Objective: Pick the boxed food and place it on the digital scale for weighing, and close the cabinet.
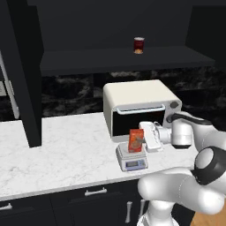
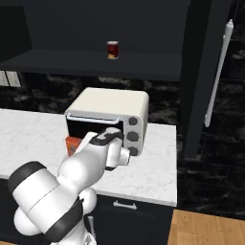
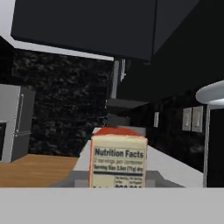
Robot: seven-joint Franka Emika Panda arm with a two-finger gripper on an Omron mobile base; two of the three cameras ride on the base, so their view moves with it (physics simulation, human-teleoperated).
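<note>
the boxed food (image 1: 136,140) stands upright on the digital scale (image 1: 131,159), long axis vertical, its picture side toward the counter's front edge and its thin nutrition-facts side (image 3: 118,161) toward the gripper (image 1: 147,136). the gripper is level just beside the box, on the side away from the open cabinet (image 1: 26,88), with the jaws nearly together and clamped on the boxed food. behind the gripper stands the cream toaster oven (image 1: 140,106); above it a dark red can (image 1: 139,45) is on the cabinet shelf.
</note>
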